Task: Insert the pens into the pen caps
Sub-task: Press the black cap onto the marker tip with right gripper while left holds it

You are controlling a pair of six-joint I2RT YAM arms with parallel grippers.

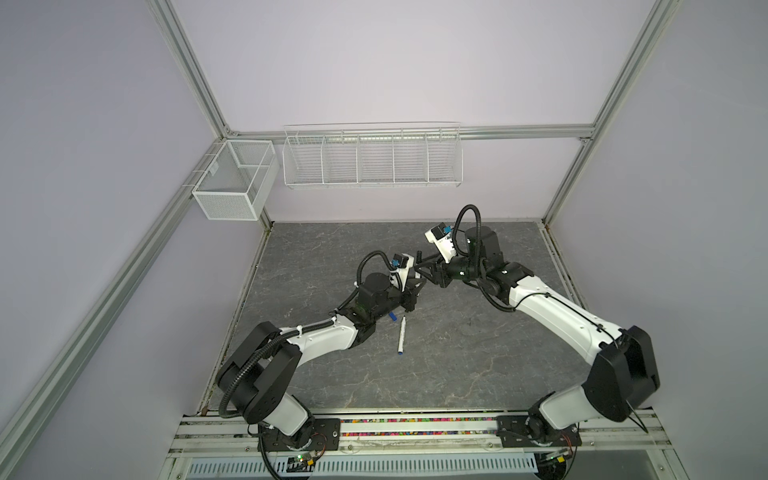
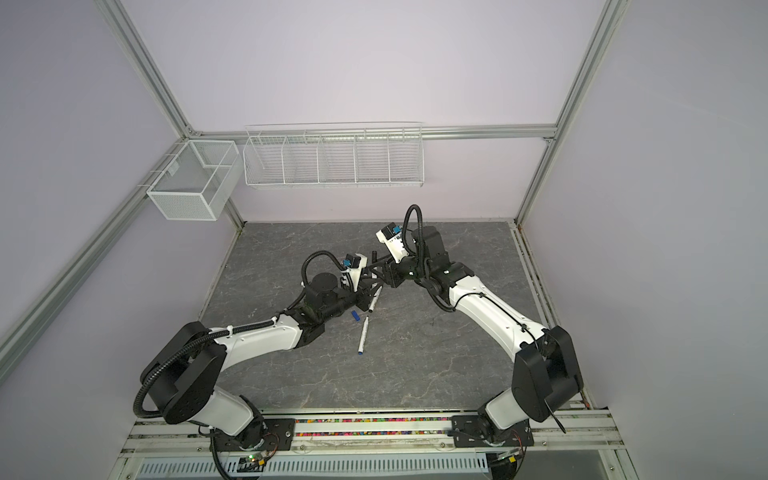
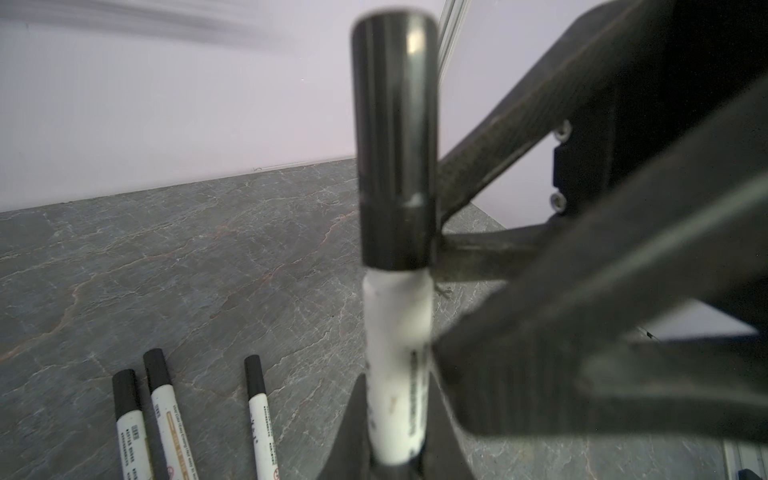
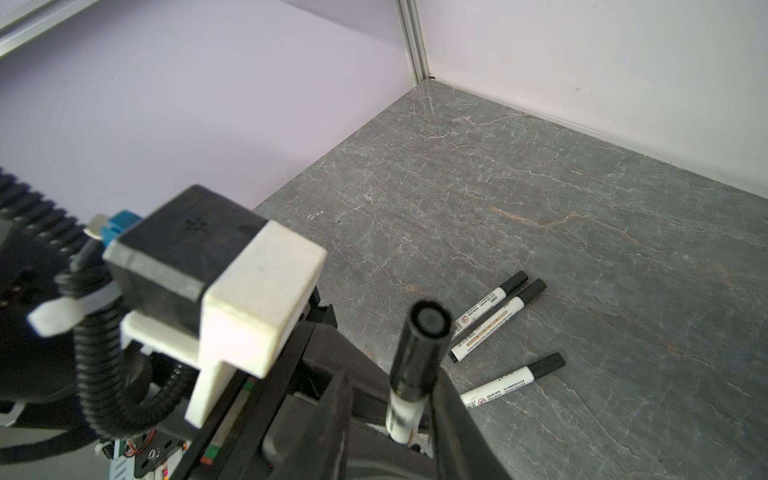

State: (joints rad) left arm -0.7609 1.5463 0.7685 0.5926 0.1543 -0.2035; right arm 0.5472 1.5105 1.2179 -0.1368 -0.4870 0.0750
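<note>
My left gripper (image 3: 397, 382) clamps the black-capped pen (image 3: 397, 316); my right gripper (image 4: 388, 382) has its jaws parted around its cap (image 4: 419, 345). Three capped pens (image 4: 498, 320) lie below, beside it.

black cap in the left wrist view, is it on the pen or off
On. The black cap covers the end of the white pen; the barrel runs straight out of its rim and no tip shows.

We're on the grey marbled table (image 1: 457, 374) now: a blue-ended pen (image 1: 401, 336) lies flat near the middle, uncapped, with a blue cap (image 1: 392, 317) just beside its tip. Elsewhere on it, three black-capped pens (image 4: 498, 320) lie close together.
</note>
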